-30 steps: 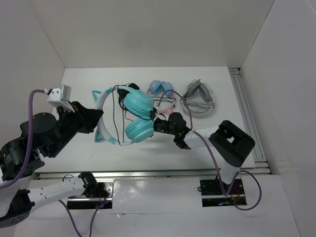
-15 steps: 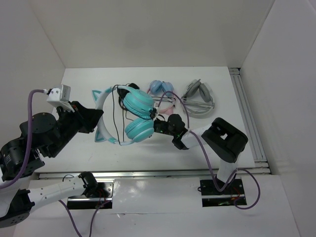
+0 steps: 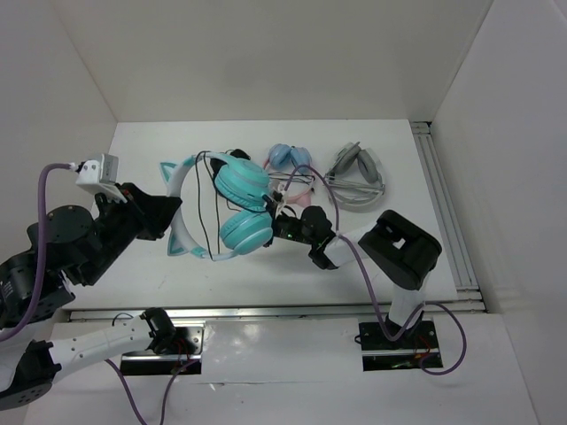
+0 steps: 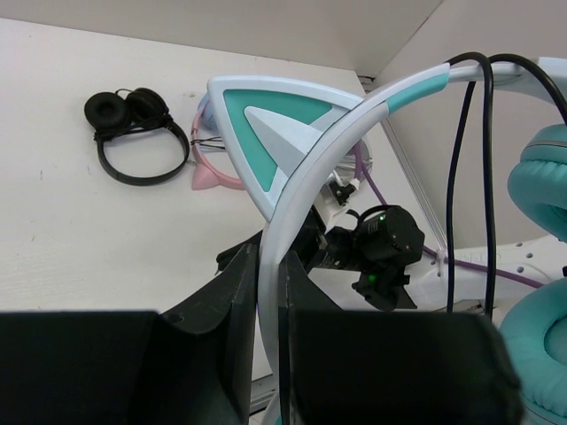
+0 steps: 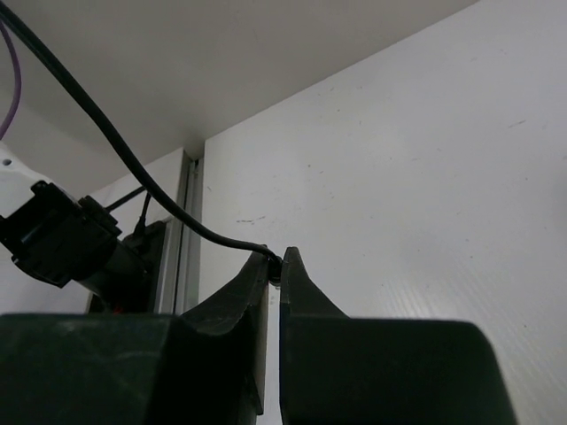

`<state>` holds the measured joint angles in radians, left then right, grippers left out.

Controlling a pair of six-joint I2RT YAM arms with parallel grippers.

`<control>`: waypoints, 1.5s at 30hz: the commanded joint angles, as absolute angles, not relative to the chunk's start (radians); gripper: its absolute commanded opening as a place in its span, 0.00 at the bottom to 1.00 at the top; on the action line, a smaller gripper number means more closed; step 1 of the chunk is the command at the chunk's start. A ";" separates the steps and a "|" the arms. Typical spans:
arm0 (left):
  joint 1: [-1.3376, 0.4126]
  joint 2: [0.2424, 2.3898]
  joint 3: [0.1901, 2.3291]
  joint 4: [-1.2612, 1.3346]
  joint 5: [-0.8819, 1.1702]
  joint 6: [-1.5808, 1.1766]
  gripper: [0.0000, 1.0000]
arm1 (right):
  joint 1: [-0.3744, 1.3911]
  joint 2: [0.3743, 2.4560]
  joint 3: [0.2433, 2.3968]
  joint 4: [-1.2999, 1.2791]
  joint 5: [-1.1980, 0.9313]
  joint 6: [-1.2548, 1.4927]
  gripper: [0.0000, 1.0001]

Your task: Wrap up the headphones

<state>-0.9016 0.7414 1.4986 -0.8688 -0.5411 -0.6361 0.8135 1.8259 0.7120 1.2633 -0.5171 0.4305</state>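
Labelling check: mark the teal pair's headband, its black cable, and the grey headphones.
headband [image 4: 292, 217]: left wrist view, pale arch, lower stretch.
black cable [image 5: 120, 152]: right wrist view, sloping middle stretch.
grey headphones [image 3: 348, 161]: top external view, upper part.

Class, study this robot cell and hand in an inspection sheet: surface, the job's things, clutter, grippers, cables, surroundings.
Surface: white table, lightly scuffed.
Job's things: teal headphones held by the headband; their black cable drapes across the band.
Clutter: pink cat-eared pair, grey pair, black pair, all at the back.
Grippers: left gripper jaws shut on the headband; right gripper jaws pinch the black cable's end.
Cables: purple arm leads run from both wrists.
Surroundings: white walls; metal rail along the table's right edge.
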 commanded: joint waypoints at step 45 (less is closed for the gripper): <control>-0.905 0.706 1.413 -0.911 -1.026 -0.799 0.00 | 1.367 1.005 0.764 0.035 0.827 0.354 0.00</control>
